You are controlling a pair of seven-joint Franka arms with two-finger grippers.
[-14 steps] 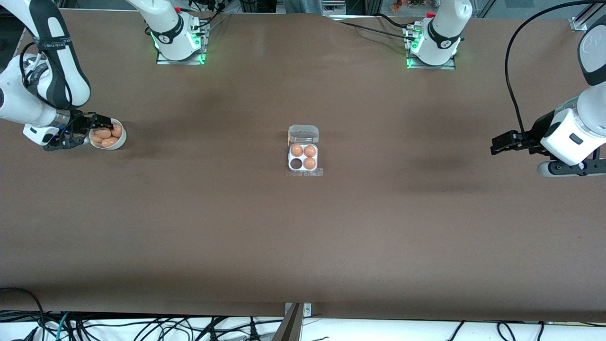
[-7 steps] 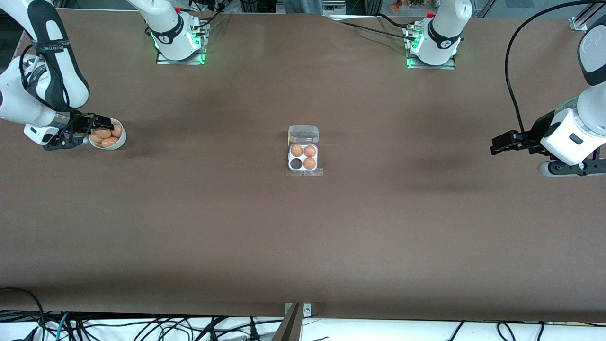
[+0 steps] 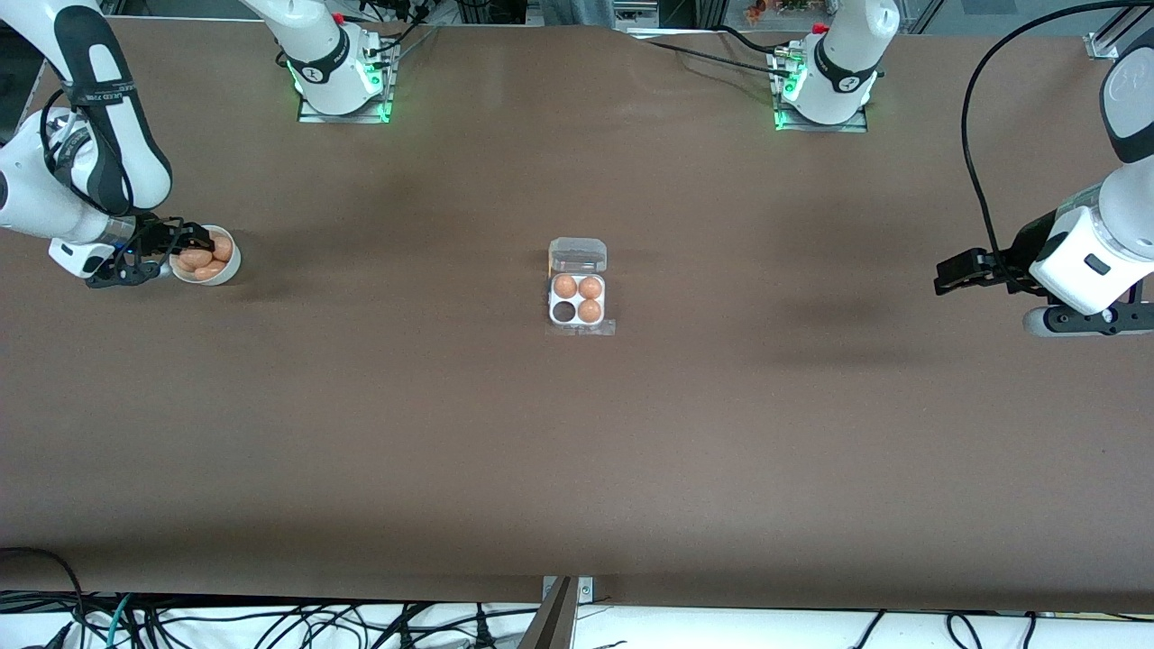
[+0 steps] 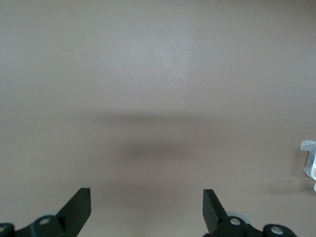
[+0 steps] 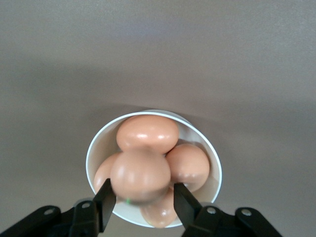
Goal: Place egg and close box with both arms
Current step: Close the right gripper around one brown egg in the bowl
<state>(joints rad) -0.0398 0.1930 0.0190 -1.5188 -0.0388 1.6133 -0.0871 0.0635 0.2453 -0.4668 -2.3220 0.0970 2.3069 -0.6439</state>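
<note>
Tan-orange egg point(image 5: 140, 177), smooth, light and judged fragile, is between the closing fingers of the right gripper point(image 5: 143, 200) over the bowl point(image 3: 223, 272) at middle-left of the front view. Left gripper point(image 4: 147, 207) is held wide over bare tabletop point(image 3: 577, 451).

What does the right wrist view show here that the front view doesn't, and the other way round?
Only the right wrist view shows the right gripper with a finger on each side of the top egg in the bowl, with more eggs under and beside it.

Only the front view shows the box mid-table, lid open, three eggs in it and one cell empty, and the left gripper waiting open over bare table at the left arm's end.

Both show the bowl of eggs at the right arm's end and the brown table.
</note>
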